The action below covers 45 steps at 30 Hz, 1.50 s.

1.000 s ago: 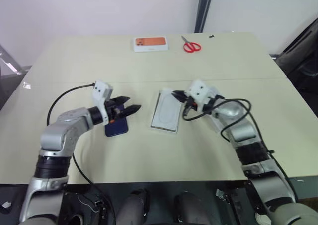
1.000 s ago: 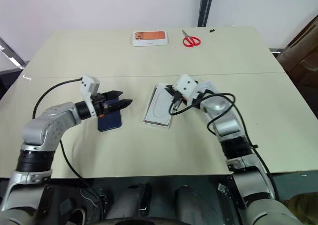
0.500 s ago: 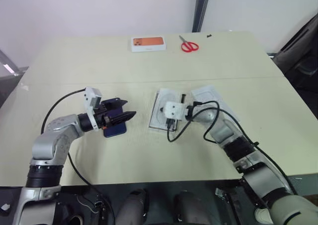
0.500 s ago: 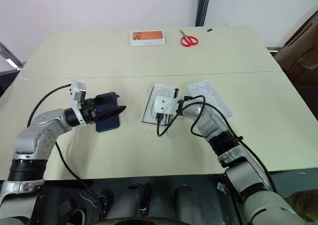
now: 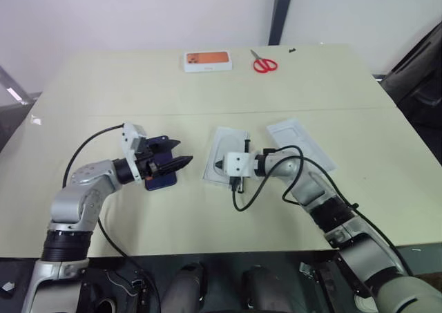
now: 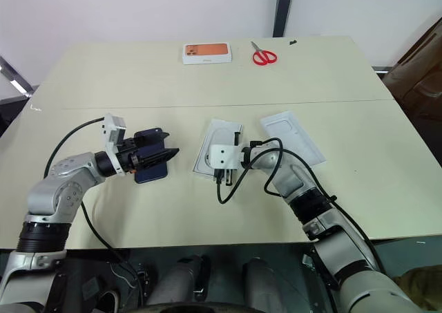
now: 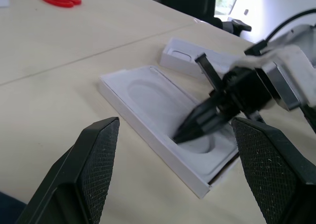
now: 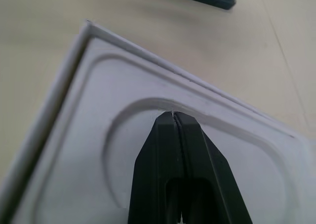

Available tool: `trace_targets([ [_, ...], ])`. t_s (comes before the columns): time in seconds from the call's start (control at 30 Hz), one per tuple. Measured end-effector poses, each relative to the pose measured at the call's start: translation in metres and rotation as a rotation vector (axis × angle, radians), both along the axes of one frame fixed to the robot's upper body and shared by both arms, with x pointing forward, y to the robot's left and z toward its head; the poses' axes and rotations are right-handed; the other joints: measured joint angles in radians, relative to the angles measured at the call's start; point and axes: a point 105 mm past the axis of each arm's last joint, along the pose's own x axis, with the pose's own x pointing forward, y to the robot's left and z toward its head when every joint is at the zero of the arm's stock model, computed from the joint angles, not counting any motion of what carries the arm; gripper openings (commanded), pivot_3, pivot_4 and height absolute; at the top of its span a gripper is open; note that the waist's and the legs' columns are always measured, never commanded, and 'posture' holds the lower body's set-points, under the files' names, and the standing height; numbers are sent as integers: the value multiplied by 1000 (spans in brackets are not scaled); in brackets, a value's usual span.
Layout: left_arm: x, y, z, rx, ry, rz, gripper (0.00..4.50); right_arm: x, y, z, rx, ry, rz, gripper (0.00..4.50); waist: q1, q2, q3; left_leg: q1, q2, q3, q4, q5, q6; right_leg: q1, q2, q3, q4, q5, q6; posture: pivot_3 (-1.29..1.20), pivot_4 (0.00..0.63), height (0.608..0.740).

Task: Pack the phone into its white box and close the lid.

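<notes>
Phone (image 6: 152,164) lies flat left of the white box (image 6: 217,147), both long axes running front-to-back; left gripper (image 6: 166,153) jaws apart, right gripper (image 7: 180,134) jaws pressed together in the box.

Even, soft overhead light falls across the pale bench (image 5: 207,85), bright without harsh glare, and only faint shadows sit under the arms. Close to the left end effector (image 7: 173,150), its near fingers (image 7: 96,159) stand in sharp focus, with a bright window glowing beyond. The closed right end effector (image 8: 174,116) looms dark and sharp-edged while the white box (image 8: 89,150) beneath softens.
</notes>
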Motion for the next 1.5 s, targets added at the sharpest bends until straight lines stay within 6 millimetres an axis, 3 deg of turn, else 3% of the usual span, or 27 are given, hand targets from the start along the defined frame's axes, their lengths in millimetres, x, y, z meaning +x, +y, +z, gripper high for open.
trace_targets([
  [0.2, -1, 0, -2, 5, 1, 1, 3833, 26, -11, 36, 51, -75, -68, 27, -2, 0, 0, 0, 0, 0, -1, 0, 0, 0, 0, 0, 0, 0, 0, 0, 150, 734],
  [0.4, 0, -2, -3, 3, -5, 4, 3833, 47, -12, 32, 30, -129, -143, 27, -3, 0, 0, 0, 0, 0, -1, 0, 0, -1, 0, 0, 0, 0, 0, 0, 150, 734],
  [0.53, 1, -3, -3, 4, -5, 12, 3833, 48, -11, 15, -80, -167, -121, 27, -3, 0, 0, 0, 0, 0, -1, 0, 0, -1, 0, 0, 0, 0, 0, 0, 150, 734],
  [0.7, 0, -3, -4, 14, -8, 19, 3833, 34, -14, -6, -185, -122, -26, 27, -2, 0, 0, 1, 0, 0, -1, 0, 0, 0, 0, 0, 0, 0, 0, 0, 150, 734],
  [1.03, 2, -4, -6, 34, -28, 40, 3833, 20, -8, -7, -166, -94, 46, 27, -2, 0, 0, 1, 0, 0, -1, 0, -1, 0, 1, 0, 0, 0, 0, 0, 150, 734],
  [1.2, 2, -7, -10, 56, -17, 28, 3833, 25, -11, -1, -75, -76, -19, 27, -2, 0, 0, 1, 0, 0, -1, 0, -1, 0, 1, 0, 0, 0, 0, 0, 150, 734],
  [1.37, 16, 1, -15, 101, -19, 97, 3833, 28, -24, 32, 136, -63, -114, 27, 6, 0, 0, 1, 0, -1, -1, 0, -1, 0, 0, 0, 0, 0, 0, 0, 150, 734],
  [1.5, 29, 7, -15, 123, -37, 157, 2134, 14, -49, 28, 193, 8, -170, 0, 7, 0, 0, 1, 0, -1, -1, 0, 0, 1, 0, 0, 0, 0, 0, 0, 150, 734],
])
